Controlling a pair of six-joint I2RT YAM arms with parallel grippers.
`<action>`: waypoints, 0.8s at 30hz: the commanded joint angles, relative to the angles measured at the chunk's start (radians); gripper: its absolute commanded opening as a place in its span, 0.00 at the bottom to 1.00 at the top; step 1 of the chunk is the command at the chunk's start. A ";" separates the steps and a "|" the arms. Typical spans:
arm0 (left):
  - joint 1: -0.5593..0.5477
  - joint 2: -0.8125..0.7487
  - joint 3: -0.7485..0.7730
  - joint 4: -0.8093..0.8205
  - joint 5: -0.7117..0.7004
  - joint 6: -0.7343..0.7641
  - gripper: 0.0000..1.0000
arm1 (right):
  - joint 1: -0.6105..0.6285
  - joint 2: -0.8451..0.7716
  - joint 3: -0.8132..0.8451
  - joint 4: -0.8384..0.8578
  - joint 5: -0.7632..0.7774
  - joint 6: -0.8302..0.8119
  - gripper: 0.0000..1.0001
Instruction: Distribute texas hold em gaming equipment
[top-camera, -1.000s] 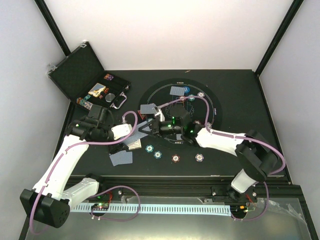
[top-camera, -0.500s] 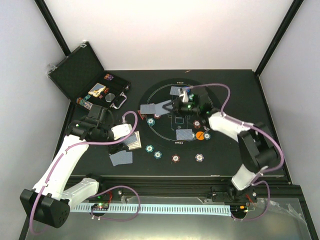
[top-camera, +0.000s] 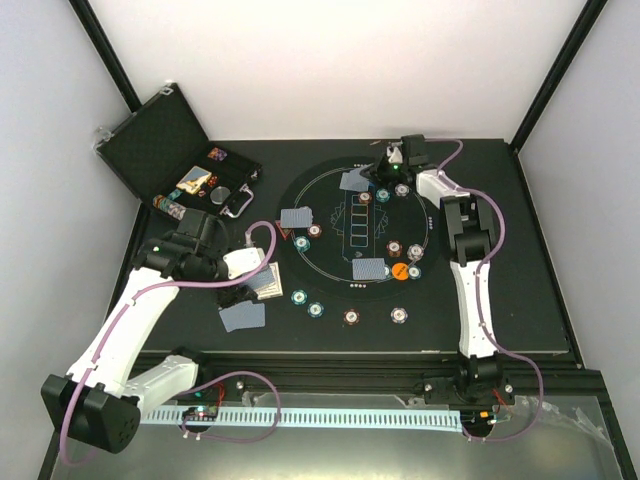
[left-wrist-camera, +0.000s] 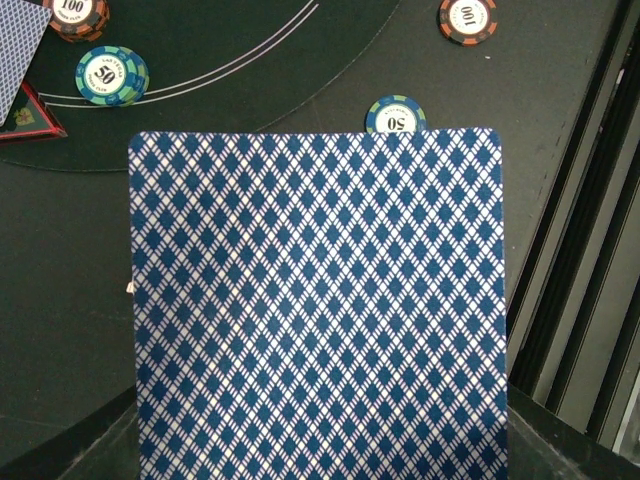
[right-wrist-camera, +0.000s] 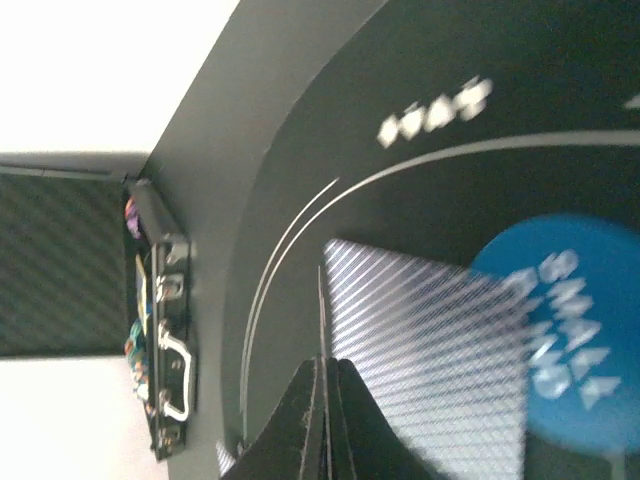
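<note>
**Left gripper (top-camera: 258, 275) clamped on a card, right gripper (right-wrist-camera: 323, 365) pinched on another**

Left jaws are closed down to a thin grip on a playing card (left-wrist-camera: 318, 300). Its blue-and-white diamond back fills most of the left wrist view and hides the fingers. From above, this gripper hangs just off the near-left edge of the round mat (top-camera: 320, 200).

A teal chip (left-wrist-camera: 396, 115) marked "50" peeks out from behind the held card's top edge, on the bare table. A second teal chip (left-wrist-camera: 112, 75), also "50", lies on the mat against a printed white line, near the red triangle marker (left-wrist-camera: 30, 112). A brown-red chip (left-wrist-camera: 467, 17) reading "100" sits off the mat at the upper right.

The right gripper's fingers are pressed flat together with a thin card, seen edge-on, between them. Their tips are at the edge of a face-down card (right-wrist-camera: 420, 350) on the far side of the mat. Whether they touch it cannot be told, as the view is blurred. Right against that card lies the blue disc (right-wrist-camera: 560, 330), lettered "SMALL BLIND" in white. The white print on the mat beyond it is too smeared to read.

The black case (right-wrist-camera: 160, 330) stands open off the mat's far-left side, with small coloured pieces inside. An orange disc (top-camera: 399, 270) rests on the near-right part of the mat, its writing too small to make out.
</note>
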 joint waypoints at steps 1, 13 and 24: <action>0.003 0.005 0.027 -0.002 0.007 -0.013 0.02 | 0.000 0.094 0.174 -0.074 -0.006 0.054 0.04; 0.003 -0.004 0.036 -0.008 0.017 -0.022 0.02 | -0.022 0.003 0.154 -0.174 0.054 0.002 0.41; 0.003 -0.026 0.038 -0.010 0.029 -0.026 0.02 | 0.008 -0.600 -0.594 0.074 0.060 -0.015 0.52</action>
